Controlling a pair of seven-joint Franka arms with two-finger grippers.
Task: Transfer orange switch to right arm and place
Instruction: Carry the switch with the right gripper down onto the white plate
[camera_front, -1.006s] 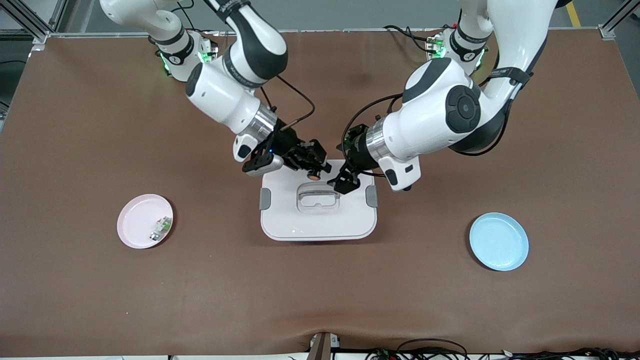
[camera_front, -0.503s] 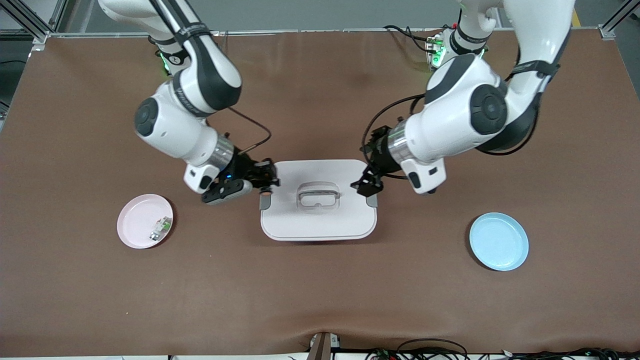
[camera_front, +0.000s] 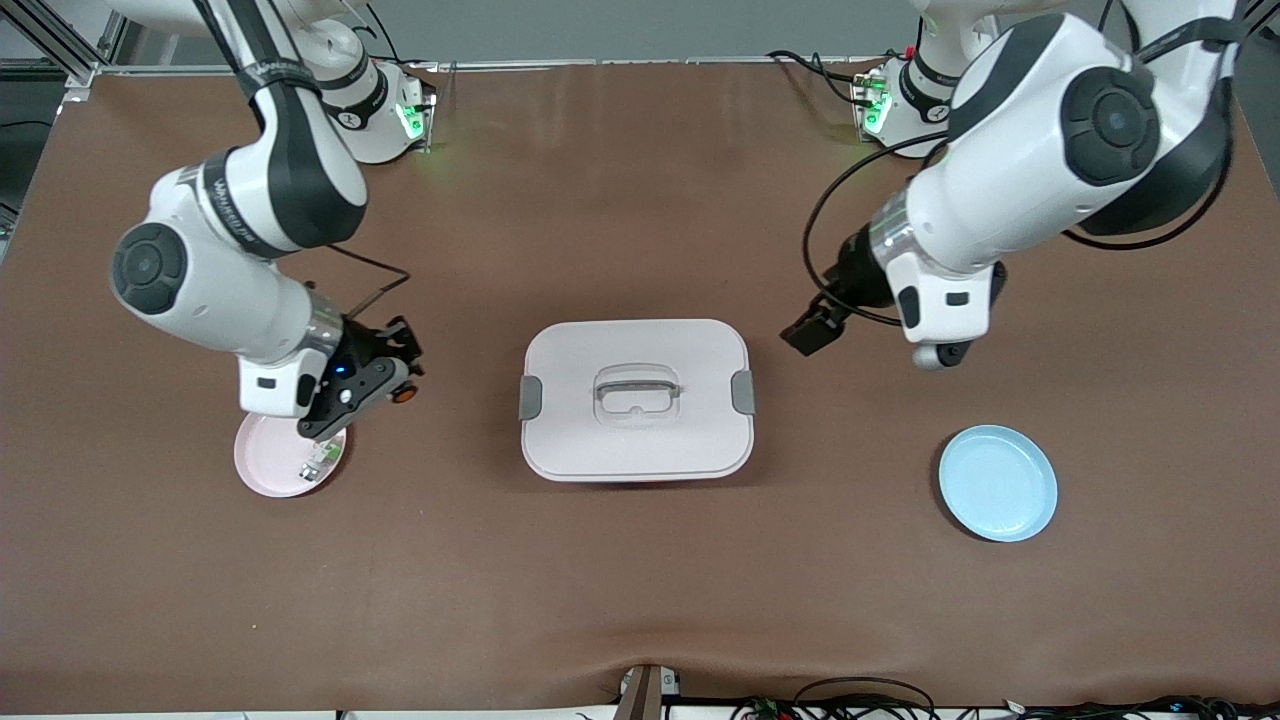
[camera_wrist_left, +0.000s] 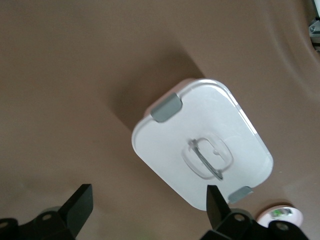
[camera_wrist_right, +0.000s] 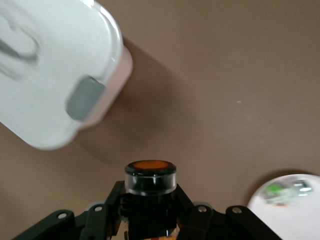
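The orange switch (camera_front: 403, 393) is a stubby black part with a round orange end (camera_wrist_right: 150, 166). My right gripper (camera_front: 396, 384) is shut on its black body (camera_wrist_right: 150, 196). It hangs over bare table between the pink plate (camera_front: 262, 452) and the white lidded box (camera_front: 600, 445), close to the plate's rim. In the right wrist view the plate (camera_wrist_right: 287, 202) shows off to one side of the switch. My left gripper (camera_front: 808, 333) hangs open and empty over the table beside the box, toward the left arm's end. Its dark fingers (camera_wrist_left: 80, 202) stand wide apart with only brown table between them.
A small whitish-grey part with a green spot (camera_front: 320, 460) lies in the pink plate. An empty blue plate (camera_front: 997, 483) sits toward the left arm's end, nearer the front camera. The box has grey clips (camera_front: 743, 391) and a grey handle (camera_front: 636, 388).
My right arm carried the switch from over the box toward the pink plate. My left arm drew back from the box toward its own end, still open.
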